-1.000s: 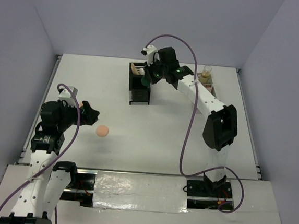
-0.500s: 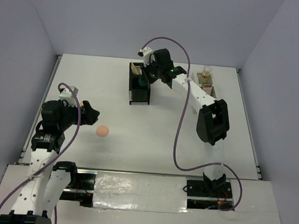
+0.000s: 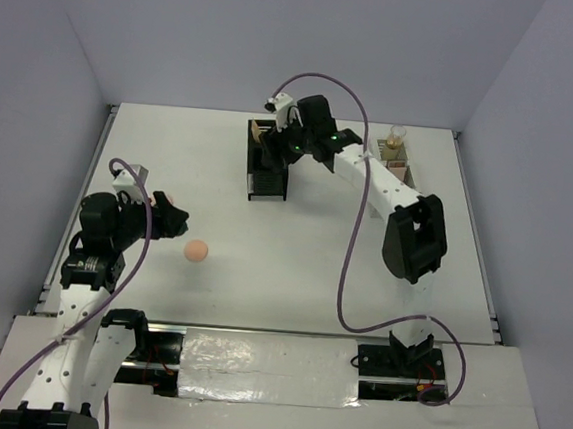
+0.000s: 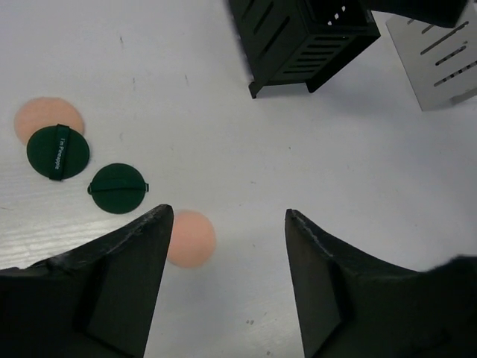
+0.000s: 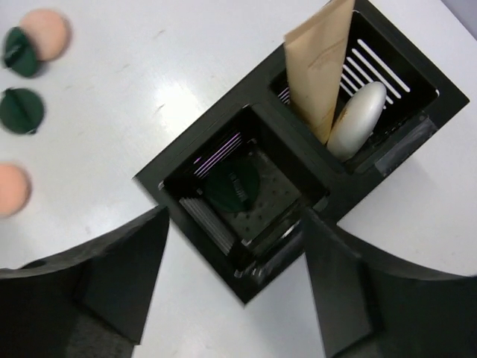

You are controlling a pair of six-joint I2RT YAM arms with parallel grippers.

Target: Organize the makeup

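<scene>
My right gripper (image 5: 235, 218) (image 3: 275, 145) hovers open above the black slotted organizer (image 5: 194, 160) (image 3: 267, 178). A dark green round compact (image 5: 232, 186) lies loose in its near compartment. The far compartment holds an upright beige flat palette (image 5: 320, 67) and a white-gold oval compact (image 5: 356, 119). My left gripper (image 4: 229, 216) (image 3: 173, 217) is open and empty, well above the table. A peach round puff (image 4: 192, 237) (image 3: 196, 251) sits just beyond its left finger. Two more green compacts (image 4: 117, 188) (image 4: 57, 152) lie to the left, one overlapping another peach puff (image 4: 41, 118).
The white grid-sided organizer (image 3: 397, 166) (image 4: 440, 52) stands at the back right with a gold-capped bottle (image 3: 398, 136) in it. The table ends at walls on the left, back and right.
My right gripper has opened and let go of the dark green compact, which now lies inside the black organizer. The left jaws have narrowed slightly.
</scene>
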